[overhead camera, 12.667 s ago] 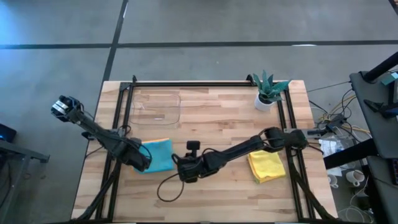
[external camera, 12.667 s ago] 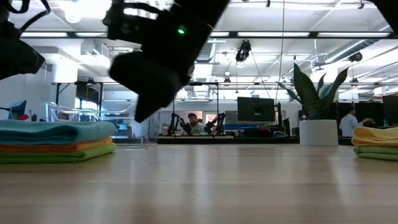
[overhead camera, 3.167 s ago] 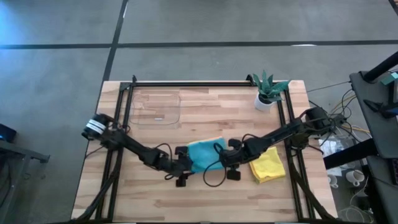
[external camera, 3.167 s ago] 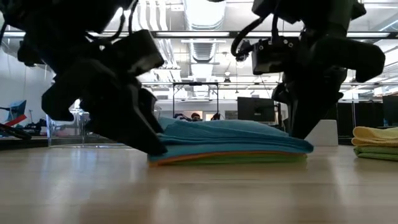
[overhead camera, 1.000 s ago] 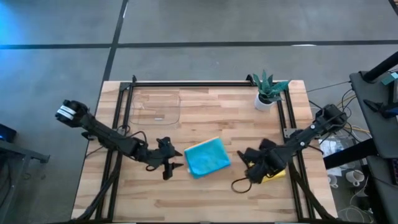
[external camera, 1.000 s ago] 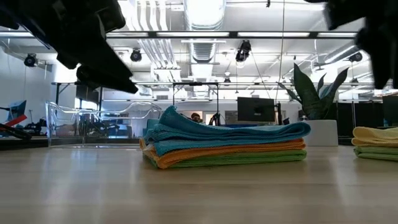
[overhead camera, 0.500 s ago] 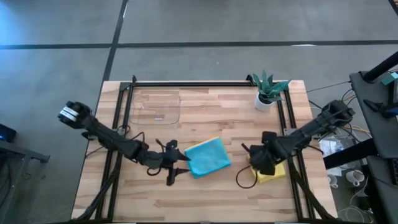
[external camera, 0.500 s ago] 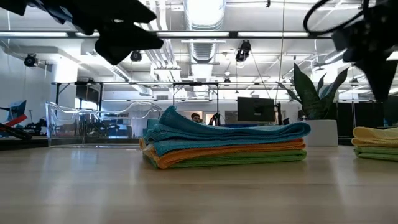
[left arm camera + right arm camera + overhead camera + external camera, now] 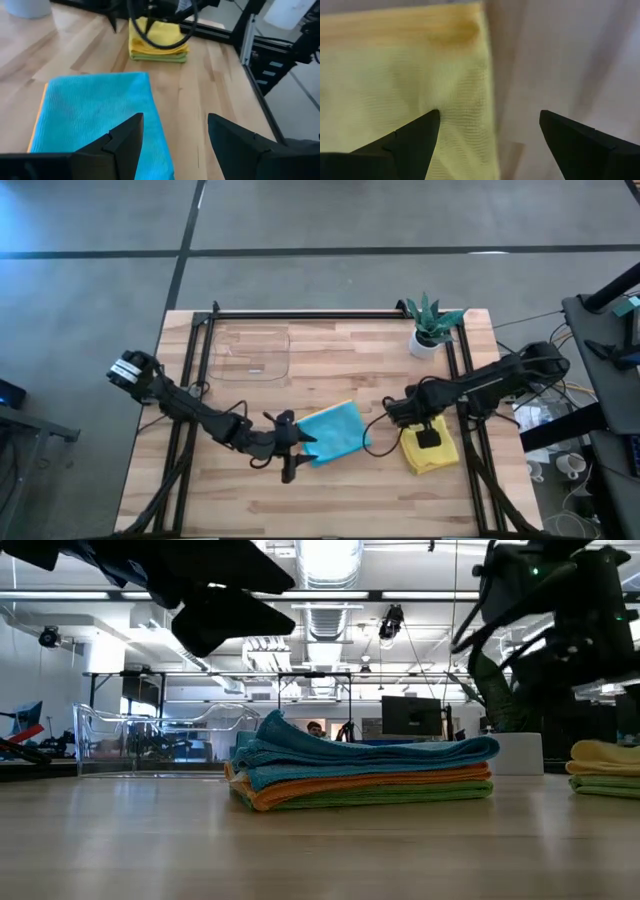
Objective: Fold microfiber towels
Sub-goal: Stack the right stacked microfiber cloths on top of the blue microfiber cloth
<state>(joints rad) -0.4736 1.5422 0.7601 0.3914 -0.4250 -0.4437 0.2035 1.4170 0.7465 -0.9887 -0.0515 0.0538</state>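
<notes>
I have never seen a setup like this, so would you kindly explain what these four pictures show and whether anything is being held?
This is a robot with two dark arms at a wooden table. One picture looks straight down, one looks level across the tabletop, and two come from cameras on the arms' wrists.

In the middle lies a stack of folded towels: teal on top, orange beneath, green at the bottom. A second pile, yellow over green, sits toward the right side. A clear tray and a potted plant stand at the far edge.

The left tool is open beside the teal stack; the right tool is open over the yellow towel. Neither holds anything.
</notes>
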